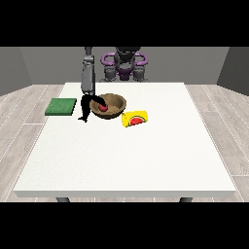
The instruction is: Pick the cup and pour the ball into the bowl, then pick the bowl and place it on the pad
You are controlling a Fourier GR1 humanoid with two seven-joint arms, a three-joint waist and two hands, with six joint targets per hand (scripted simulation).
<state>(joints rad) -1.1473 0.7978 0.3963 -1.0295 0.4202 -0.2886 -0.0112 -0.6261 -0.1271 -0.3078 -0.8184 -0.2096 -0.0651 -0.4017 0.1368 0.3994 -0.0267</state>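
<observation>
One arm reaches down over the table, its hand [86, 110] at the view's left hanging low (finger pose unclear).

A large white table [126, 160] fills the centre of the frame, two dark legs [62, 199] showing at its lower edge. Pale grey plank flooring [22, 126] spreads on both sides, meeting plain grey walls [39, 63] across the top.
</observation>
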